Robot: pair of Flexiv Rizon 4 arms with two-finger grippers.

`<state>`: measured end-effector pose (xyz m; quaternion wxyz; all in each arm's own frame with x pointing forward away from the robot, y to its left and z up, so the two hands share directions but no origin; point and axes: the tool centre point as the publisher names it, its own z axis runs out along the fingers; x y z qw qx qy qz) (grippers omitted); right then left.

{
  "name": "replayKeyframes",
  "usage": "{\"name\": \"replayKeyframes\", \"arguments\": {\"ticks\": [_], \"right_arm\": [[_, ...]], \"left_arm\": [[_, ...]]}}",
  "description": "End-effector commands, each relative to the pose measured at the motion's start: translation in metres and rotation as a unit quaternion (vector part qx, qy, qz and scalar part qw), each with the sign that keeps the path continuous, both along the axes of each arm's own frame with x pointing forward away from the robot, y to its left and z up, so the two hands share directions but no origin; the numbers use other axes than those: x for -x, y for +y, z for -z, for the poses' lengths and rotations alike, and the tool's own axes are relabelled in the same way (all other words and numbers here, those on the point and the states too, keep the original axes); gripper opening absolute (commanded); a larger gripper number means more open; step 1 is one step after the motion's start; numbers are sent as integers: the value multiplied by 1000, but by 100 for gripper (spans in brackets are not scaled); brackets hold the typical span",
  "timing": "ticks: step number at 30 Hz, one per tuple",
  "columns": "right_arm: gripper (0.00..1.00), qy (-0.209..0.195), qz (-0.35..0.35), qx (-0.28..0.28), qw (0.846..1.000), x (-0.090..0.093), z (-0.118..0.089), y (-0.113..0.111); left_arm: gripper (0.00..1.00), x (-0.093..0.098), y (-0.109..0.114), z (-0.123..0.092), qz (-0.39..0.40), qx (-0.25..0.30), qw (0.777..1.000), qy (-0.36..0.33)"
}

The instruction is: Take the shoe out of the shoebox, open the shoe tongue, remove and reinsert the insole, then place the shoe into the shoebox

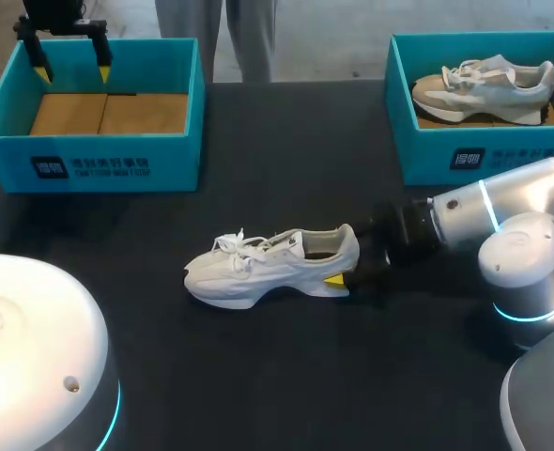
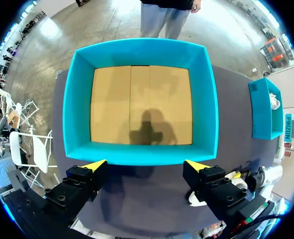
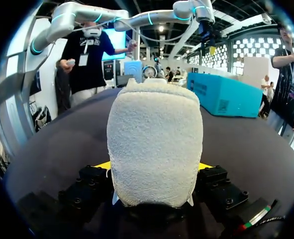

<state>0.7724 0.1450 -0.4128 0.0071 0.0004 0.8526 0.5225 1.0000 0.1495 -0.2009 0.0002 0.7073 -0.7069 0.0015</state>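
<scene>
A white shoe (image 1: 268, 263) lies on its sole in the middle of the dark table, toe to the left. My right gripper (image 1: 343, 272) is at its heel. In the right wrist view the heel (image 3: 154, 144) fills the gap between the fingers, and both yellow tips press against its sides. The left shoebox (image 1: 89, 160) is teal with a bare cardboard floor. My left gripper (image 1: 70, 58) hangs open above it. In the left wrist view that box (image 2: 142, 154) lies ahead of the open left gripper (image 2: 146, 164), nothing between the fingers.
A second teal shoebox (image 1: 465, 155) at the back right holds a grey and beige shoe (image 1: 484, 86). My right arm's elbow (image 1: 526, 272) sits low over the table at the right. Bare dark table lies between the two boxes and in front of the white shoe.
</scene>
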Motion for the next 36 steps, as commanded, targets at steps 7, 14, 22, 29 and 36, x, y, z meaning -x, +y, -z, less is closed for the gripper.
{"name": "replayKeyframes", "arguments": {"ticks": [7, 14, 22, 29, 36], "right_arm": [[0, -1, 1, 1, 1000, 0, 0, 1], [0, -1, 1, 1, 1000, 0, 0, 1], [0, -1, 1, 1, 1000, 0, 0, 1], [0, -1, 1, 1, 1000, 0, 0, 1], [0, -1, 1, 1, 1000, 0, 0, 1]], "left_arm": [[100, 0, 0, 0, 0, 0, 1000, 0], [100, 0, 0, 0, 0, 0, 1000, 0], [100, 0, 0, 0, 0, 0, 1000, 0], [100, 11, -2, -4, -11, -8, 1000, -7], [100, 26, -9, -10, -68, -29, 997, 0]]}}
